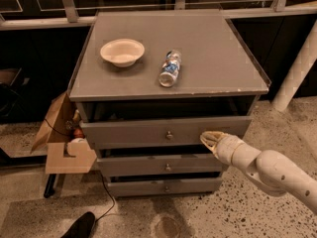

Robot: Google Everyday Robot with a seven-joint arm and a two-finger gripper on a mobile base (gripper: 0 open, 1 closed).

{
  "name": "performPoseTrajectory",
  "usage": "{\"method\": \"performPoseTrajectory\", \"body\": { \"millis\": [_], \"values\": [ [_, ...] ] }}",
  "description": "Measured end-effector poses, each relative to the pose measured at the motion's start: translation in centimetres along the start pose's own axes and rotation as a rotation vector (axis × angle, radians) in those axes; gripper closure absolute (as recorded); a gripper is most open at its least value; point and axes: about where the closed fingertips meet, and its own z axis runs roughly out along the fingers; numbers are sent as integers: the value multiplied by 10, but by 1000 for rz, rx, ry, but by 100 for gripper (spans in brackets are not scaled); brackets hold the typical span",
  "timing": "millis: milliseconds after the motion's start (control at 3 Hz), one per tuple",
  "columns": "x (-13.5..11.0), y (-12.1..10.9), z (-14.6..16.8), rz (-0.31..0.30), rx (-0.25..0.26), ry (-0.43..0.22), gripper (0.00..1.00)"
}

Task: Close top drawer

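Note:
The top drawer (148,132) of a grey wooden cabinet is pulled out partway, with a dark gap above its front and a small round metal knob (169,135) at mid-front. My gripper (209,139) comes in from the lower right on a cream-coloured arm. Its tip rests against the right part of the top drawer's front, to the right of the knob.
Two narrower grey drawers (163,165) sit below. On the cabinet top (213,48) are a cream bowl (122,51) and a lying drink can (170,68). A cardboard box (62,138) leans at the cabinet's left. A white pipe (294,76) stands at right. The floor is speckled.

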Motion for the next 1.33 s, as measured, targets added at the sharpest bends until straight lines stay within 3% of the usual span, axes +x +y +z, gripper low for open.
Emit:
{"method": "performPoseTrajectory", "body": {
  "millis": [667,1000,1333],
  "values": [
    [0,0,0,0,0,0,35],
    [-4,3,-5,-4,-60,-12,36],
    [-5,6,-8,-4,-62,-12,59]
  ]
}}
